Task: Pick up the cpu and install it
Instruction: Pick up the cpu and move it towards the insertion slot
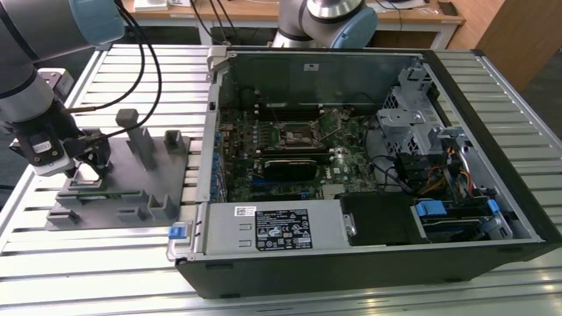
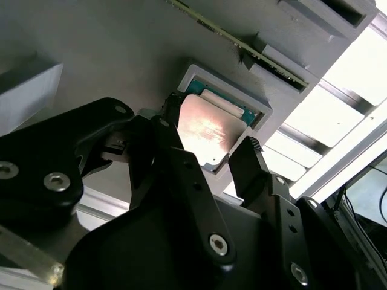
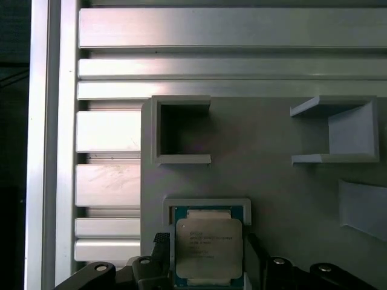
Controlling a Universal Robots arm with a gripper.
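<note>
Exterior view: the end effector (image 1: 83, 168) is low over a grey holder (image 1: 131, 191) on the slatted desk (image 1: 351, 296), to the exterior view's left of the open computer case (image 1: 369, 217).
In both wrist views the cpu (image 3: 208, 241) (image 2: 208, 130) lies flat in a shallow square pocket of the holder, silver top up. The end effector (image 3: 207, 241) (image 2: 210, 134) straddles it, its black fingers (image 3: 257, 251) parted a little wider than the chip, one at each opposite edge near the pocket's rim. Whether they touch the chip cannot be told.
</note>
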